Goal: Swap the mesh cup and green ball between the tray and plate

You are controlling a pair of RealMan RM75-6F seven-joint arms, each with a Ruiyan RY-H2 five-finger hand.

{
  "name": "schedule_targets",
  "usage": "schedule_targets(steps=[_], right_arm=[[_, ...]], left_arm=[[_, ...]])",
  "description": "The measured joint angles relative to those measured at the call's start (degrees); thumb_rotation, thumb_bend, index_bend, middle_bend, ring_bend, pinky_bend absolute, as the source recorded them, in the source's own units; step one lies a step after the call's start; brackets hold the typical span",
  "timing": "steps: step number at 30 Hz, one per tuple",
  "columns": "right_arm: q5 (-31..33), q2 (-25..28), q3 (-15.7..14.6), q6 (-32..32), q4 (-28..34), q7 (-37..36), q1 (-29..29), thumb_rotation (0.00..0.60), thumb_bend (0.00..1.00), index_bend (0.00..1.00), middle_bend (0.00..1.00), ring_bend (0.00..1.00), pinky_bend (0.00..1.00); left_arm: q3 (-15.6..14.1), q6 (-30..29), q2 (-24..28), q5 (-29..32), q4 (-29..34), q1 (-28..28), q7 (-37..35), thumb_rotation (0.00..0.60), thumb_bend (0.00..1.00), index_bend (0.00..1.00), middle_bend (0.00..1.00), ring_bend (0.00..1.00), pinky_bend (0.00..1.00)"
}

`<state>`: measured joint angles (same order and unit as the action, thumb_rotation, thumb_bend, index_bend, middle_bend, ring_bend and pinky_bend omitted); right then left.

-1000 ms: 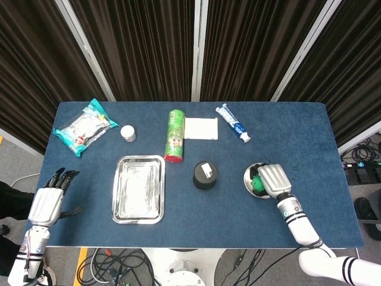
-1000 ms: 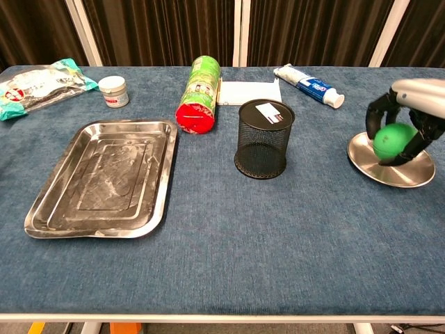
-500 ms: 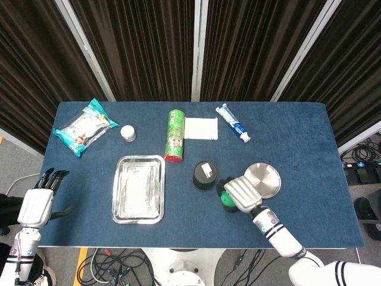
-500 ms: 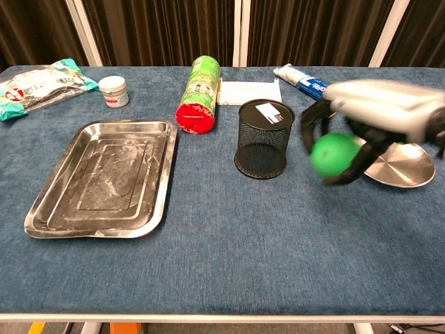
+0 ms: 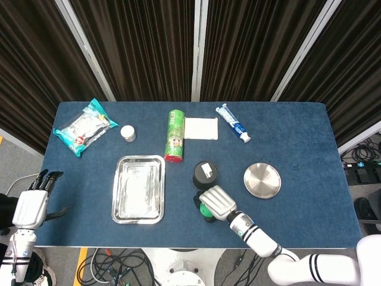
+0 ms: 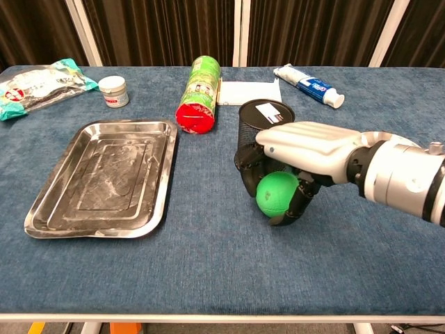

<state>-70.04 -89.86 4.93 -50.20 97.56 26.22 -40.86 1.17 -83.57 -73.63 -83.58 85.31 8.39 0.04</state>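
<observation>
The green ball (image 6: 277, 193) is held in the right hand (image 6: 295, 161), with dark fingers (image 6: 297, 202) curled around it from above. In the chest view the ball is seen low in the middle of the frame, just in front of the mesh cup (image 6: 263, 115). In the head view the right hand (image 5: 216, 202) and the ball (image 5: 204, 210) are seen below the middle of the frame, just under the mesh cup (image 5: 205, 174).

The mesh cup is stood upside down on the blue table (image 5: 297, 143), between the tray (image 5: 139, 189) and the plate (image 5: 262, 180). A white label is seen on the cup's upturned base.

The tray is seen left of the middle. The plate is seen to the right of the cup.

The left hand (image 5: 34, 202) is seen at the lower left edge of the head view, off the table. Nothing is held in it, and its fingers are kept straight and close together
</observation>
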Motion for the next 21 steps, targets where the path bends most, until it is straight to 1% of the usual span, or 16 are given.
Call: schedule_targets(steps=[2, 5, 7, 10, 16, 21], right_arm=[[0.0, -0.7, -0.1, 0.0, -0.7, 0.1, -0.3, 0.600, 0.15, 0.64, 0.50, 0.50, 0.75], [-0.3, -1.0, -0.2, 0.2, -1.0, -0.4, -0.7, 0.600, 0.13, 0.59, 0.47, 0.49, 0.72], [-0.6, -0.8, -0.4, 0.5, -1.0, -1.0, -0.9, 0.600, 0.10, 0.54, 0.44, 0.47, 0.69], [-1.3, -0.3, -0.7, 0.6, -0.9, -2.0, -1.1, 0.600, 0.08, 0.50, 0.41, 0.42, 0.66], [-1.7, 0.1, -1.0, 1.2, -1.0, -3.1, -1.6, 0.600, 0.07, 0.44, 0.36, 0.36, 0.63], [-1.6, 0.4, -1.2, 1.7, -1.0, -3.5, -2.1, 0.600, 0.06, 0.42, 0.33, 0.33, 0.60]], left_arm=[[0.0, 0.0, -0.1, -0.1, -0.2, -0.1, -0.2, 0.600, 0.08, 0.14, 0.13, 0.05, 0.26], [0.1, 0.1, -0.1, -0.1, -0.4, -0.2, -0.4, 0.600, 0.08, 0.14, 0.13, 0.05, 0.26], [0.2, 0.0, -0.1, -0.1, -0.4, -0.3, -0.6, 0.600, 0.08, 0.14, 0.13, 0.05, 0.26], [0.4, 0.0, -0.1, -0.2, -0.6, -0.4, -0.6, 0.600, 0.08, 0.14, 0.13, 0.05, 0.26], [0.7, 0.1, -0.2, 0.0, -0.7, -0.6, -0.7, 0.600, 0.08, 0.14, 0.13, 0.05, 0.26], [0.9, 0.0, 0.0, -0.2, -0.6, -0.7, -0.9, 0.600, 0.08, 0.14, 0.13, 0.05, 0.26]])
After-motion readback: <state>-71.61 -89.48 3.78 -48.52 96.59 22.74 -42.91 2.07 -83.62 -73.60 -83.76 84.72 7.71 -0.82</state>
